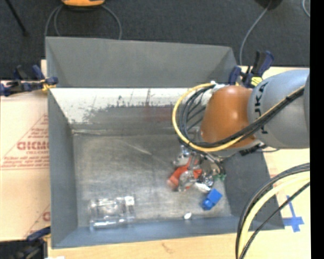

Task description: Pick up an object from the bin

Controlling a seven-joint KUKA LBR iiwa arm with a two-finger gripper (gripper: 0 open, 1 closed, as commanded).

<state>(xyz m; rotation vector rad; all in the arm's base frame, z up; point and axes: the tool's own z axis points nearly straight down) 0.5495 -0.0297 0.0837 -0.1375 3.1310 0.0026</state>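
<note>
I am poising my gripper [193, 170] low in the near-right corner of the bin [59, 144], the small red object [176, 178] lying just beside it toward the view's lower left; clenched or released, I cannot tell

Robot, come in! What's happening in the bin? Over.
Gripper low over red thing, right side. Blue block close beside. Clear piece far left.

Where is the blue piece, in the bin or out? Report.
In: the blue piece lies on the bin floor, near its front right corner.
</note>
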